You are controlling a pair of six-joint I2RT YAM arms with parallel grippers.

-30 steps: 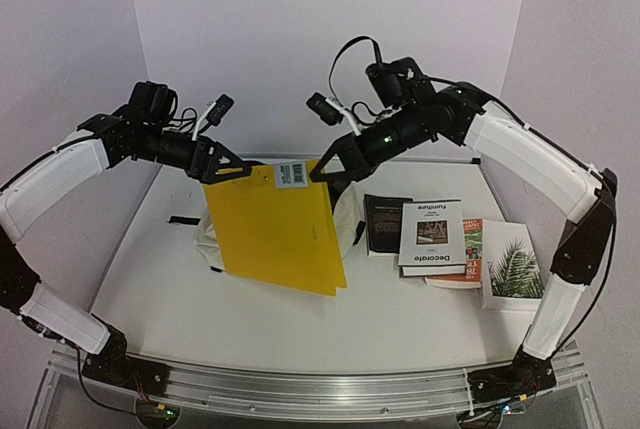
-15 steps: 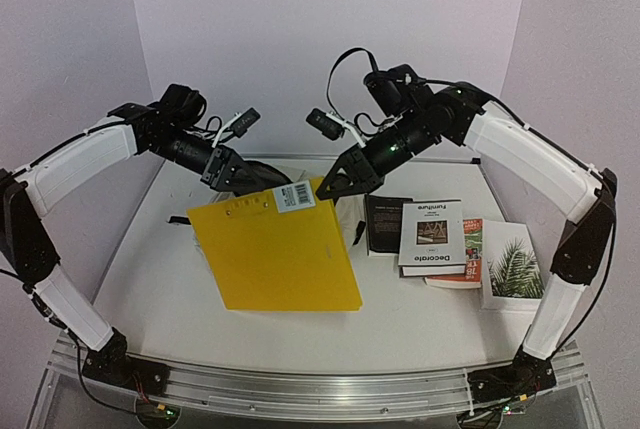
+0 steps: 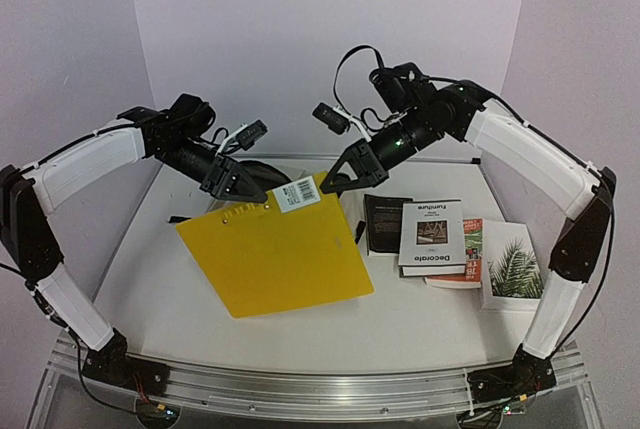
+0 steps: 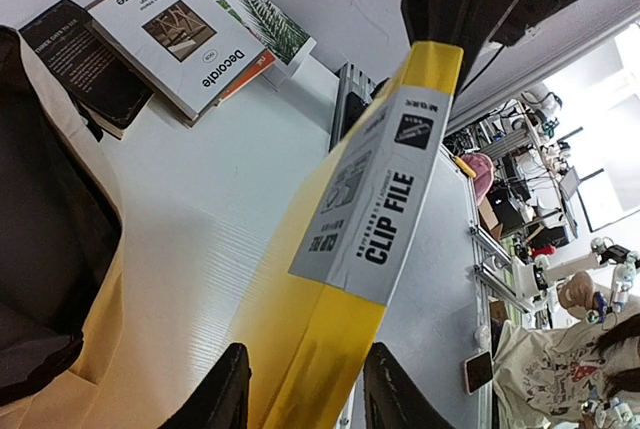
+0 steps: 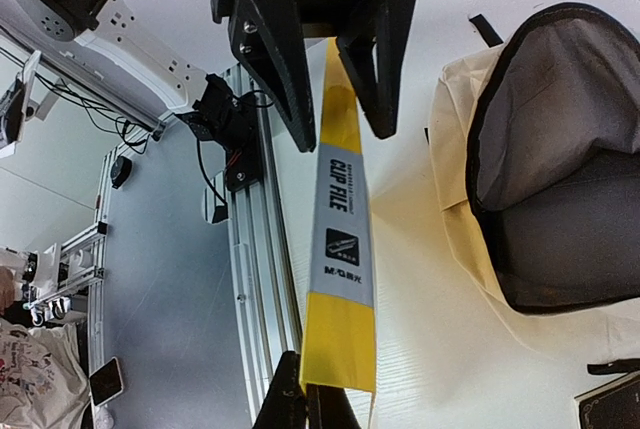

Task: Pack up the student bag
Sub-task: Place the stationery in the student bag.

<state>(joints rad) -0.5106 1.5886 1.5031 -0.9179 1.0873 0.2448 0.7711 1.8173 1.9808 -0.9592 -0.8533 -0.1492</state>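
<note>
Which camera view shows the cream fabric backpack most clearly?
The right wrist view: the cream fabric backpack lies open, showing its black zipper trim and grey lining. In the top view the flat yellow clip file hides most of it. The left wrist view shows only a piece at its left edge.

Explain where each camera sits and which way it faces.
Top external: above, behind the bases, looking down at the table; both arms show.
Left wrist: on the left arm, looking along the clip file to the right end effector; own fingers below.
Right wrist: the reverse, facing the left end effector; own fingers below.
Both wrist views share the clip file and student bag.
</note>
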